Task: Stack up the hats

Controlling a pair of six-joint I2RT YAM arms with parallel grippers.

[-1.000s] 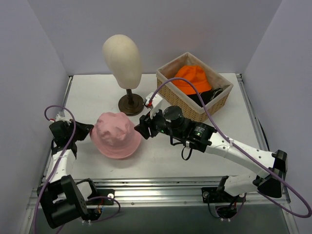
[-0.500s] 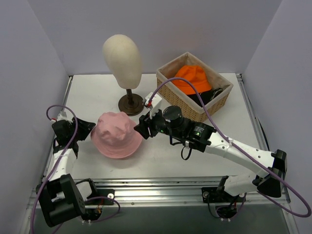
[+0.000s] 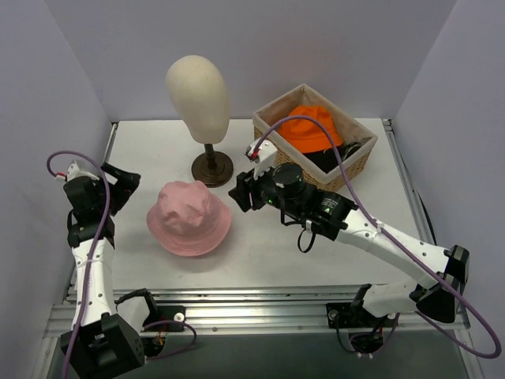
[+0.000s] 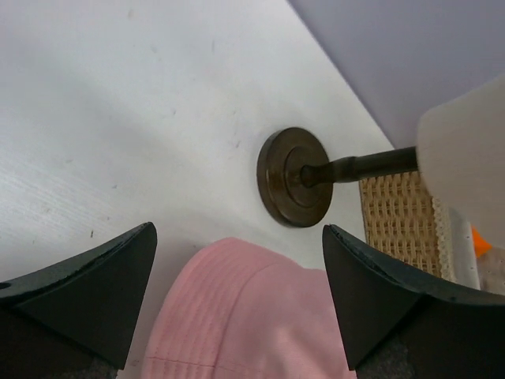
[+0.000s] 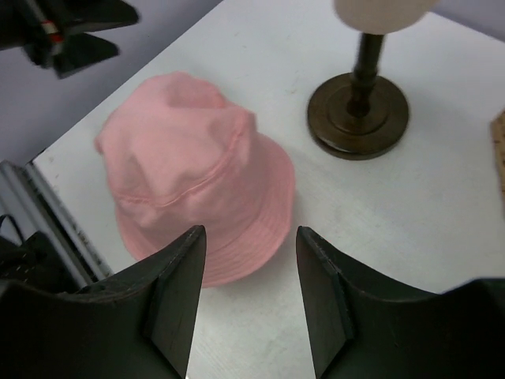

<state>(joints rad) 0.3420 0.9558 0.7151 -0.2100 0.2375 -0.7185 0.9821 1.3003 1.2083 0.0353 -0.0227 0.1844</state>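
- Between the grippers, from above, the pale pink fabric bucket hat (image 3: 189,217) lies brim-down; left gripper (image 3: 125,187) spread wide, right gripper (image 3: 239,194) half-open, both empty; bright orange bucket hat (image 3: 312,128) behind the right one, in a woven wicker basket (image 3: 272,142).
- Left wrist: stitched pink crown just ahead of the jaws.
- Right wrist: limp brim below the jaws; a one-sided pinch may crumple it.
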